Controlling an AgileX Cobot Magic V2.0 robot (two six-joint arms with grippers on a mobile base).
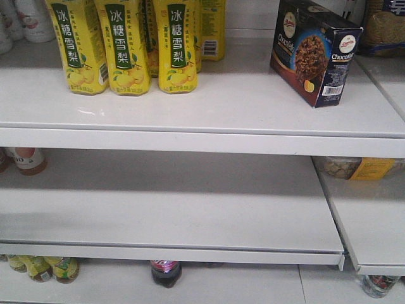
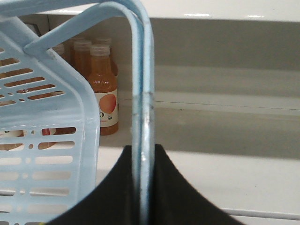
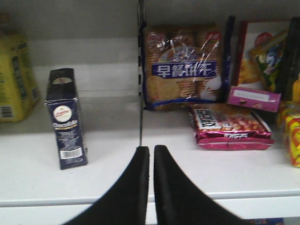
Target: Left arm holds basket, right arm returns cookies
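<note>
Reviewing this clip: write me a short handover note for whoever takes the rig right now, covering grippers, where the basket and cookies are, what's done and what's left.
Left gripper: shut on the basket handle; the light blue basket hangs beside it, in front of the shelf of orange drink bottles.
Right gripper: shut, empty, facing the shelf, apart from the cookie box.
Cookie box: upright on the top shelf, right of the yellow pear-drink bottles.
Done: the cookies look returned and released.
Left: probably only pulling the right arm back. The basket's inside is not visible, so I can't tell whether more items remain.
</note>
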